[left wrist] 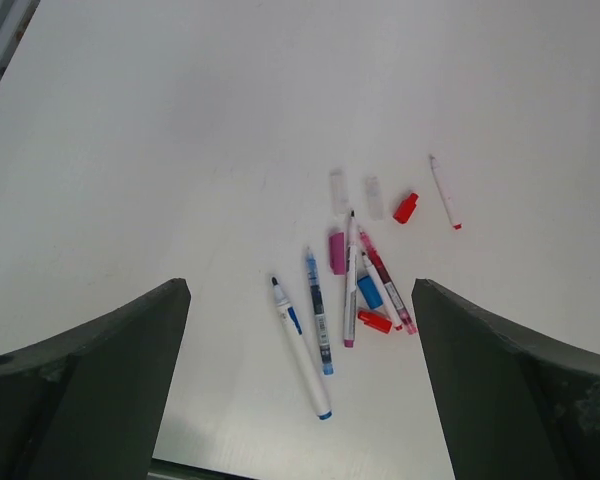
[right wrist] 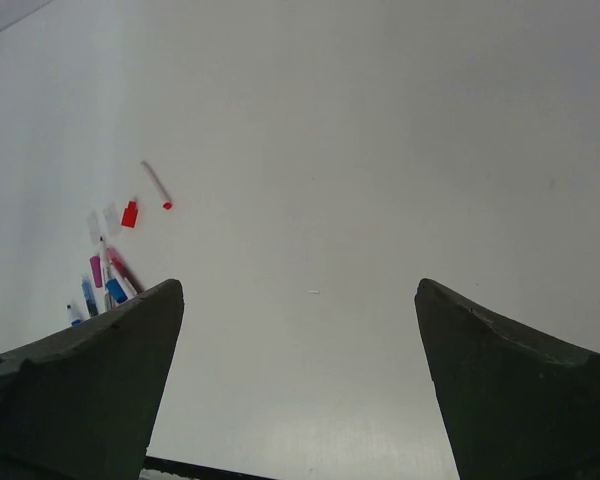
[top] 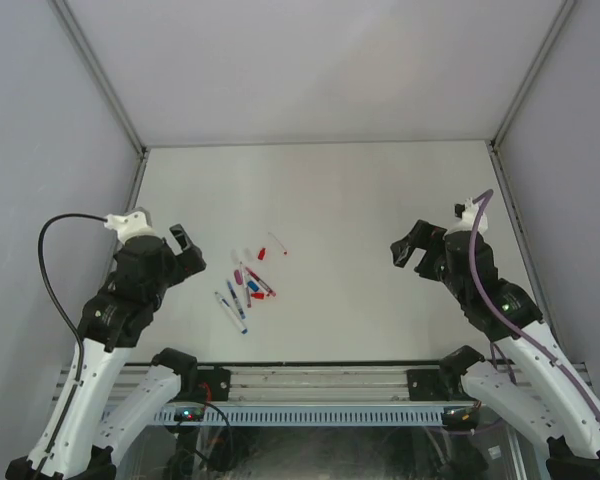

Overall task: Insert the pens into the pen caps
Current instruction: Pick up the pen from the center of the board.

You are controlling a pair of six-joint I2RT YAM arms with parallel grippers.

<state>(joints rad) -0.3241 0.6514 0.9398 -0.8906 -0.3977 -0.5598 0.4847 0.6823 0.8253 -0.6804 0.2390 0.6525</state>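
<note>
Thin white-barrelled marker pens [left wrist: 320, 320] w/ red, blue, magenta ends lie clustered centre-left in top view on white table [top: 380, 200], w/ small plastic caps [left wrist: 336, 250] among them. One red-ended pen [left wrist: 444, 190] lies apart, upper right of cluster. Left tool [top: 188, 250] near cluster's left, jaws apart, empty. Right tool [top: 408, 245] far right, same.

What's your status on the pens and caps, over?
Left gripper open, empty. Right gripper open, empty. Pens and caps scattered loose on table, closer to left gripper. Nothing in the way.
</note>
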